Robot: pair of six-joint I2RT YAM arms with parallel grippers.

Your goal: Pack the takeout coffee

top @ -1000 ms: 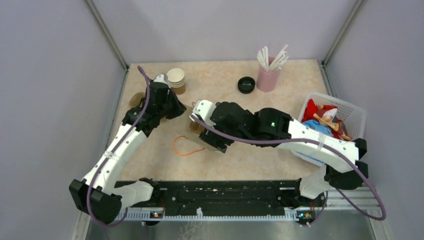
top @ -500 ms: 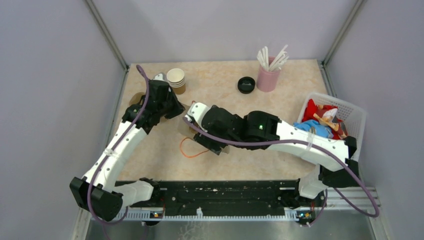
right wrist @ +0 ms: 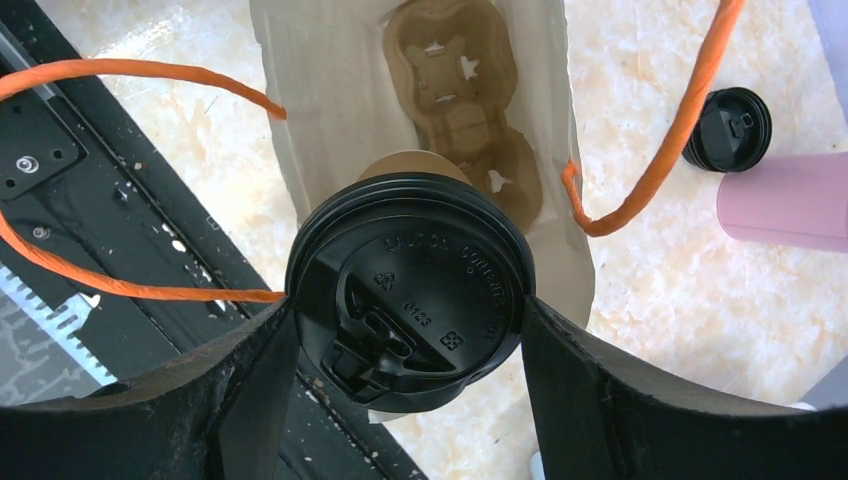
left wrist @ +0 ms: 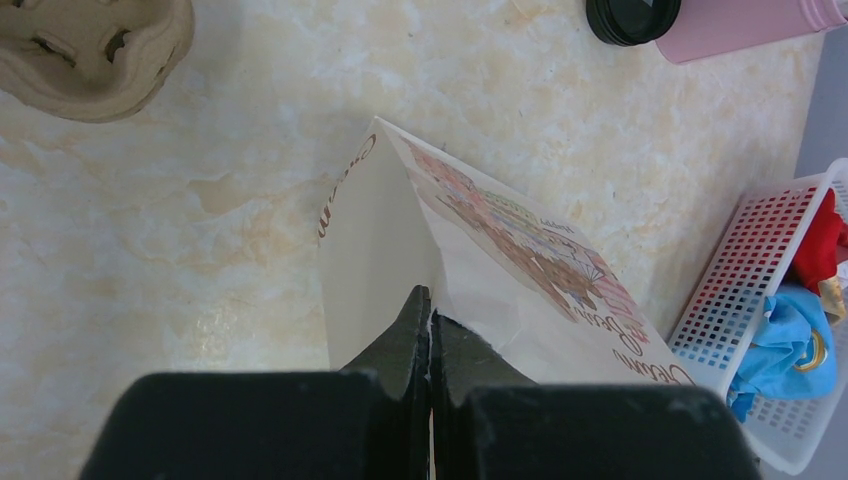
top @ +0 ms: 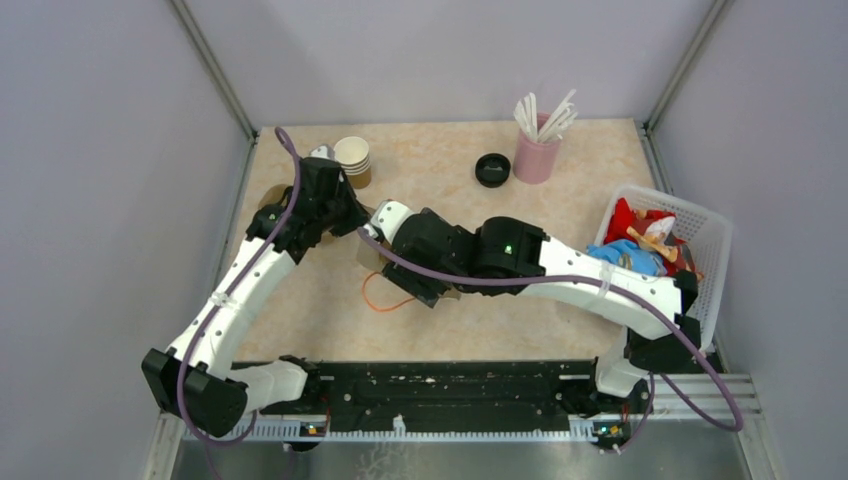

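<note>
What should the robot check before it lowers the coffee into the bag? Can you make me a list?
1. Right gripper shut on the takeout coffee: ok.
2. The lid sits on the cup: ok.
3. Left gripper pinching the paper bag rim: ok.
4. Bag mouth open beneath the cup: ok.
5. The orange handles hang outside the mouth: ok.
6. Cup lined up over a pocket of the cup carrier in the bag: cannot tell, the cup hides it.
</note>
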